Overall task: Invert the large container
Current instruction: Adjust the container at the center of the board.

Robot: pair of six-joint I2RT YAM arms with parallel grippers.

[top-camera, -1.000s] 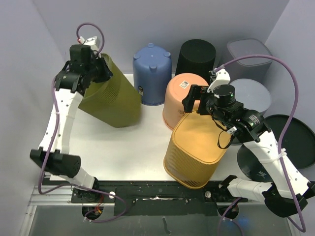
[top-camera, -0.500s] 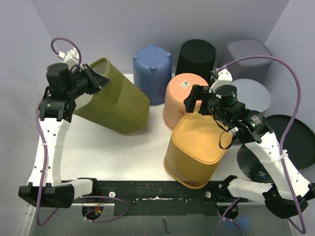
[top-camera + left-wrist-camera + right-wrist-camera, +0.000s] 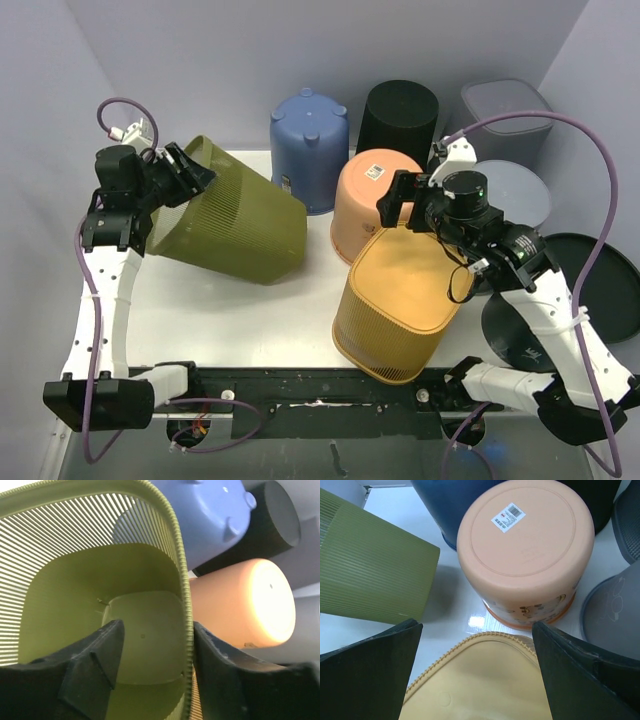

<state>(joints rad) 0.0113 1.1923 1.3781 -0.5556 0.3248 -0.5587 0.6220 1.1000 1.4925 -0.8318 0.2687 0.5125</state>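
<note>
The large container (image 3: 235, 225) is an olive-green slatted bin lying tipped on its side at the left of the table, its mouth toward my left gripper (image 3: 186, 170). In the left wrist view I look into the bin (image 3: 75, 590). My left gripper (image 3: 157, 647) is open and straddles the bin's rim (image 3: 181, 585), with one finger inside and one outside. My right gripper (image 3: 402, 205) hangs open over the upturned base of a yellow slatted bin (image 3: 395, 300), holding nothing. The right wrist view shows that gripper (image 3: 477, 652) open just above the yellow base (image 3: 480, 685).
A peach tub (image 3: 372, 195) stands upside down between the two bins. A blue bucket (image 3: 308, 145), a black bin (image 3: 398, 112) and a grey bin (image 3: 505, 108) line the back. A grey tub (image 3: 515, 190) and a dark round bin stand at the right.
The olive bin has tipped further down onto its side. My left gripper swung out to the left with the rim and has opened. The right arm barely moved.
</note>
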